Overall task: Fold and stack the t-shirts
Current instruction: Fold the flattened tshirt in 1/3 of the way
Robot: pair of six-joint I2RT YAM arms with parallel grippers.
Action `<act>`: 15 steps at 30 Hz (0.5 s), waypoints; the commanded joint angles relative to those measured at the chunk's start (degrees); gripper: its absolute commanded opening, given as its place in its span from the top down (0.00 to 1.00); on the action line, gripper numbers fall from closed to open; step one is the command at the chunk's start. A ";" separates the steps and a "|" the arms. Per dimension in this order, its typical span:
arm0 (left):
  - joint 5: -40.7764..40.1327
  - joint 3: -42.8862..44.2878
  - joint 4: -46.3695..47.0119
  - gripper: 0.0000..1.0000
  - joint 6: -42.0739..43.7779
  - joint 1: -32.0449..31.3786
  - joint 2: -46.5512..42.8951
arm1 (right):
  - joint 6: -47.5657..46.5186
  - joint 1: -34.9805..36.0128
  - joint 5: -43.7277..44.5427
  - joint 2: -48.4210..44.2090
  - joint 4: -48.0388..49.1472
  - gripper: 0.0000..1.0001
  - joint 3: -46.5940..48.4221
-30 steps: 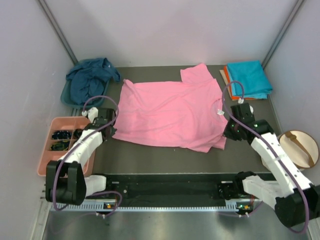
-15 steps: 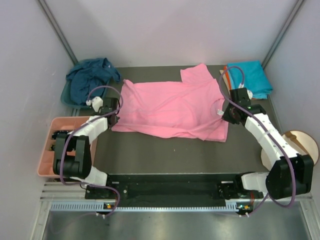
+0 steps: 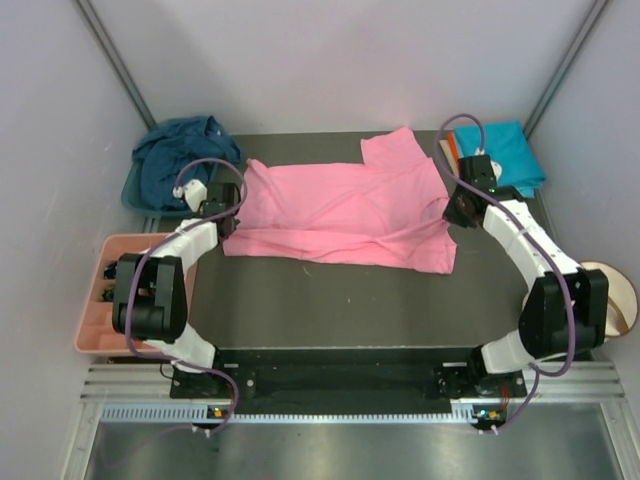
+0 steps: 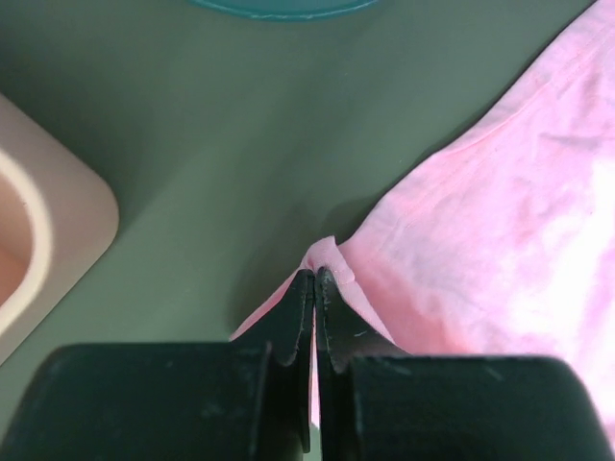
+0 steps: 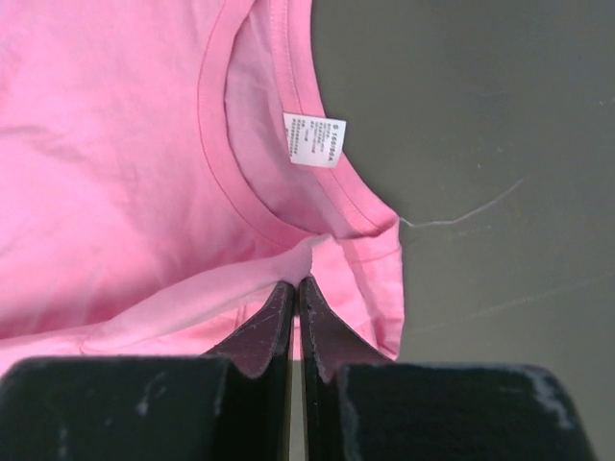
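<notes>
Overhead, the pink shirt [image 3: 340,215] lies spread crosswise over the middle of the dark table [image 3: 350,300], one sleeve pointing to the far side. My left gripper [image 3: 222,212] sits at the shirt's left edge and my right gripper [image 3: 458,212] at its right edge, both arms reaching forward. The navy shirt [image 3: 175,160] is crumpled in the basin [image 3: 133,195] at the far left corner. The turquoise shirt [image 3: 510,150] lies folded at the far right corner, on top of the orange shirt [image 3: 450,150], of which only a thin edge shows. The tray [image 3: 90,300] rests at the left, near my left arm.

From my left wrist, my two black fingers are pressed together on a small raised peak of the pink shirt [image 4: 480,250], pinching its edge just above the table [image 4: 192,115]. My left gripper [image 4: 315,288] has cloth on both sides of it. A rounded corner of the tray [image 4: 48,240] shows at the left, and a strip of the basin [image 4: 279,8] at the top.

From my right wrist, my right gripper [image 5: 296,293] is closed tight on a fold of the pink shirt [image 5: 115,144], just beside the collar [image 5: 216,144]. A white label [image 5: 312,139] hangs inside the neck. A pale thread [image 5: 461,211] trails from the shirt's edge over the table [image 5: 480,115].
</notes>
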 commanded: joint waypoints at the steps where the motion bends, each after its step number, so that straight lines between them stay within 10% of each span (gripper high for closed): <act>1: -1.71 3.13 3.32 1.00 0.52 0.71 2.29 | -0.77 -0.76 0.59 2.10 2.54 1.00 4.38; 15: -0.83 6.74 4.11 1.00 0.34 0.71 8.00 | -0.42 -1.46 0.86 7.81 2.72 1.00 8.95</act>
